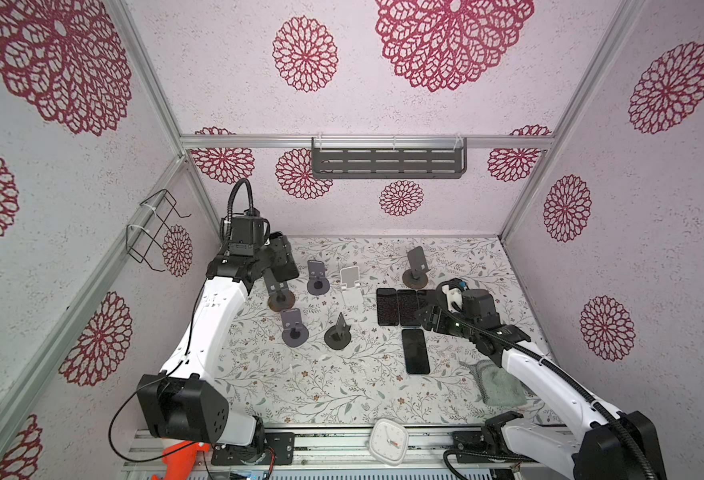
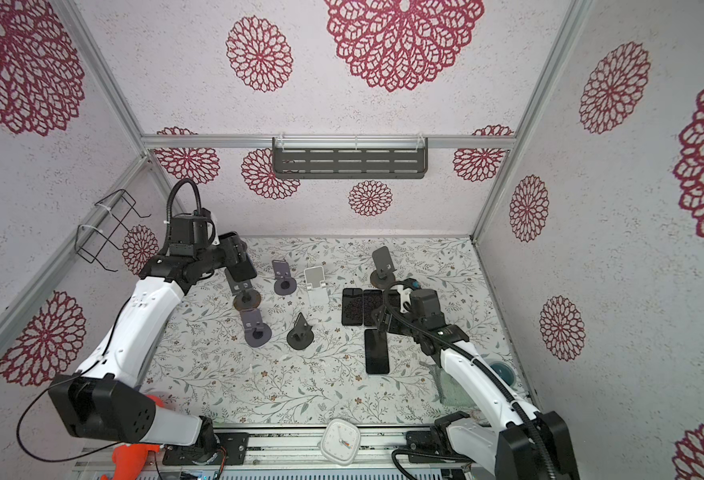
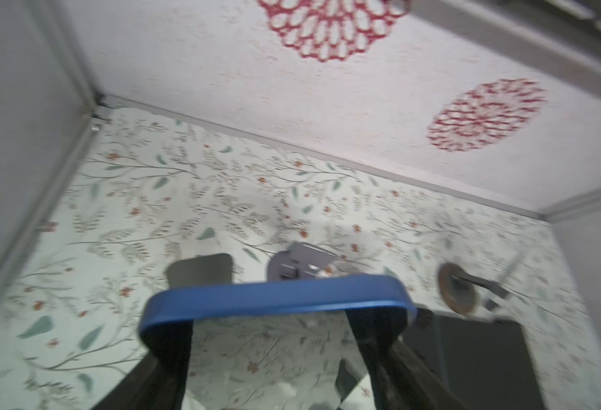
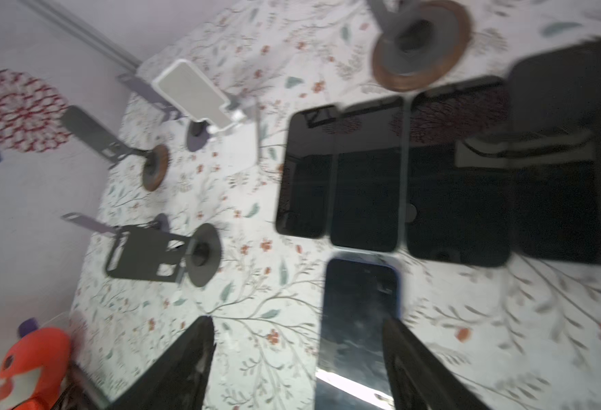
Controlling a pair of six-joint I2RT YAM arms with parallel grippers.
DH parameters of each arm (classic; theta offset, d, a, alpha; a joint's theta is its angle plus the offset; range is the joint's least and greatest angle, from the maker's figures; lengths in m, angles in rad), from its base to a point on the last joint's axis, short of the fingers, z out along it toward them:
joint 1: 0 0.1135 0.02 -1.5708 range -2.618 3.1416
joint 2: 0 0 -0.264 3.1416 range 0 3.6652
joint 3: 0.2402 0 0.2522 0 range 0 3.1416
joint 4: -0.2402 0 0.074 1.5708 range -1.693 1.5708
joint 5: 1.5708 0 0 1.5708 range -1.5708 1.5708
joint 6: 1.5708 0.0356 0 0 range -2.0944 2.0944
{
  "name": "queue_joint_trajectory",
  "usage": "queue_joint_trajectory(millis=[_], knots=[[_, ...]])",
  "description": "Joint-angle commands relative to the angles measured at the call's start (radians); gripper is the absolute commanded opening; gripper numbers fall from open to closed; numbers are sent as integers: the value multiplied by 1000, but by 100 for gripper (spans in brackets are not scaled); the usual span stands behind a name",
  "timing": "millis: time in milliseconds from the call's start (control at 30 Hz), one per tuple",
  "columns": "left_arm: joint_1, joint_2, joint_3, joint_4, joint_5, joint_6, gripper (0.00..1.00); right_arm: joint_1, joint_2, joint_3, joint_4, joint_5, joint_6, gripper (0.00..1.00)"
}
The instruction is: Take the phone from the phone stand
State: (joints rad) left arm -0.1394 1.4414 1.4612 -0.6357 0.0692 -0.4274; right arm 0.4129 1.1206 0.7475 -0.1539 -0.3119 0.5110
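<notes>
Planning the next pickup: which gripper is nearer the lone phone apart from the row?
Right. The right gripper hovers by the lone phone; the left gripper holds a blue phone across the workspace.

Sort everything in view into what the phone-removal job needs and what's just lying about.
Job: blue phone, gripped by left gripper; brown-based stand by that gripper.
Lying about: white stand; lone flat phone; green cloth; white clock; orange toy.
</notes>
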Motion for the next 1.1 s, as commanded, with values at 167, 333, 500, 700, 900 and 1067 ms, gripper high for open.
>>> queue_joint_trajectory(millis=[167,333,500,700,900,1067], knots=[[-173,28,-78,80,385,-135,62,240,114,190,204,-59,-44,75],[-234,72,-81,122,437,-152,61,304,174,210,276,0,-27,73],[-268,103,-79,145,443,-161,61,315,230,218,304,4,-2,69],[-285,116,-85,174,445,-169,60,318,258,217,319,9,13,43],[-294,119,-109,229,453,-194,61,316,266,215,322,19,30,16],[-292,102,-194,384,480,-219,85,287,252,218,314,-5,45,0]])
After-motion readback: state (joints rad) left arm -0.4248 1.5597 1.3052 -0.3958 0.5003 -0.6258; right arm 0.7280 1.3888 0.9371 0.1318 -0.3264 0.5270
